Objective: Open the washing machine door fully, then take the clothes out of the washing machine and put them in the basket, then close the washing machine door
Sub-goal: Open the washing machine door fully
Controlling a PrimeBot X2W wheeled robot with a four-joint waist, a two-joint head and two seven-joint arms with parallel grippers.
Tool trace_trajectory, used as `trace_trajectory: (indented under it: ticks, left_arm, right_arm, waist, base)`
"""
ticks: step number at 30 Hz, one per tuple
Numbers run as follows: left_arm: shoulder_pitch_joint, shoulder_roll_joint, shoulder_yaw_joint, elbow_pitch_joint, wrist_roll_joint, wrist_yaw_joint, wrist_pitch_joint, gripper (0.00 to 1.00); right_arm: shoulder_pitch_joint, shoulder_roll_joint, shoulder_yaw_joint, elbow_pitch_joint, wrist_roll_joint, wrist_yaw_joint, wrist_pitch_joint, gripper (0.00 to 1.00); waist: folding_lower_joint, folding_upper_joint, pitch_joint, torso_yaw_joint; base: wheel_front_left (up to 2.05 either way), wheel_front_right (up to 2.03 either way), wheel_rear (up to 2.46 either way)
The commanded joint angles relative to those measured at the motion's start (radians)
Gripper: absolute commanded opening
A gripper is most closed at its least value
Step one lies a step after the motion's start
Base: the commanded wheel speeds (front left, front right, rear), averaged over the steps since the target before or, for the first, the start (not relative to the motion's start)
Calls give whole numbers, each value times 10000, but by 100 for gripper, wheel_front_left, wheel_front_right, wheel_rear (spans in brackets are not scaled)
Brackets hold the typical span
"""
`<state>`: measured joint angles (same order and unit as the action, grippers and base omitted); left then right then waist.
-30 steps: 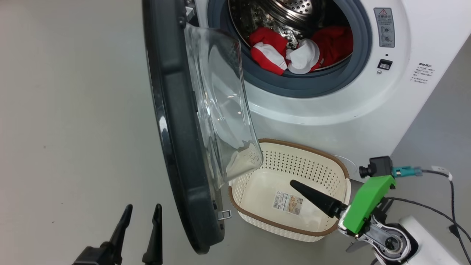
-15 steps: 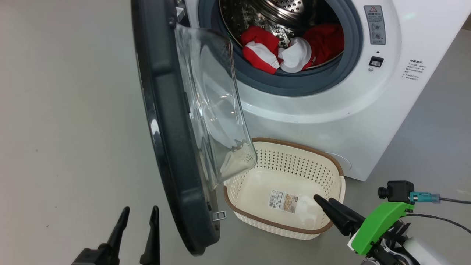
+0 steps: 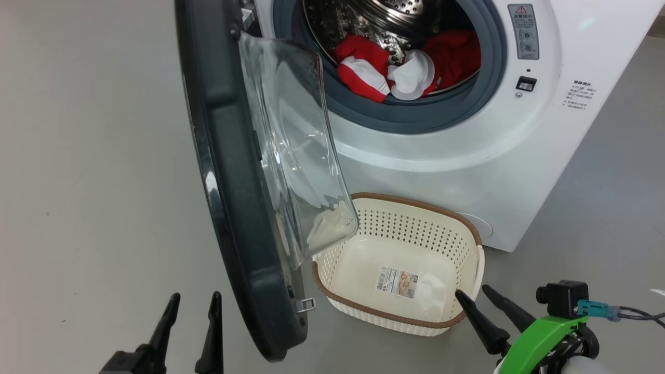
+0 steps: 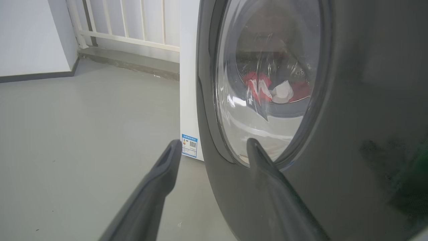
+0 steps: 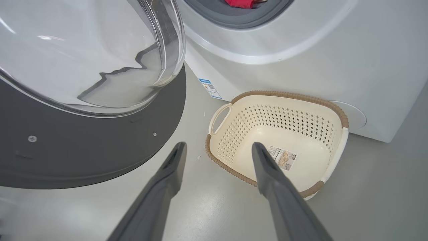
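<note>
Left gripper (image 3: 195, 294) over grey floor (image 3: 78, 182)

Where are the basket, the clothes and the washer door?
basket (image 3: 415, 228): head view, on its perforated back wall.
clothes (image 3: 410, 78): head view, on the white piece in the middle of the pile.
washer door (image 3: 228, 182): head view, on its dark rim.
</note>
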<state>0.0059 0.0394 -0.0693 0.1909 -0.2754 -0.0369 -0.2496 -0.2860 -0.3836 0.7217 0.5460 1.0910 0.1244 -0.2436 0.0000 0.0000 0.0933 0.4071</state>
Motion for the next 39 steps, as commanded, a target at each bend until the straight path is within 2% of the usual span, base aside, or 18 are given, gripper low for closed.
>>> trace_trajectory:
  ticks: [1, 12, 19, 28, 39]
  left_arm:
    - [-196, 108, 370, -186, -40, -12, -122, 100]
    - [-285, 108, 377, -140, -31, -13, -122, 100]
    - [-214, 108, 377, -135, 7, -23, -122, 100]
    - [-224, 108, 391, -176, 50, -41, -122, 100]
    - [-216, 108, 310, -137, 36, -31, -122, 100]
  right_arm:
    - [-303, -114, 25, -97, -263, 63, -162, 100]
    - [311, 578, -2290, -652, -3590, 63, -179, 100]
    - [979, 1068, -3424, -1313, -5428, 63, -180, 100]
    - [1423, 1563, -4529, -2421, -6699, 63, -181, 100]
    - [1936, 1886, -4925, -2355, -7358, 63, -181, 100]
  waist:
    - [0, 0, 5, -14]
    - [0, 0, 76, -13]
    - [0, 0, -21, -5]
    - [0, 0, -7, -1]
    - [0, 0, 20, 59]
  base:
    - [0, 0, 0]
    - [0, 0, 0]
    - [0, 0, 0]
    - [0, 0, 0]
    - [0, 0, 0]
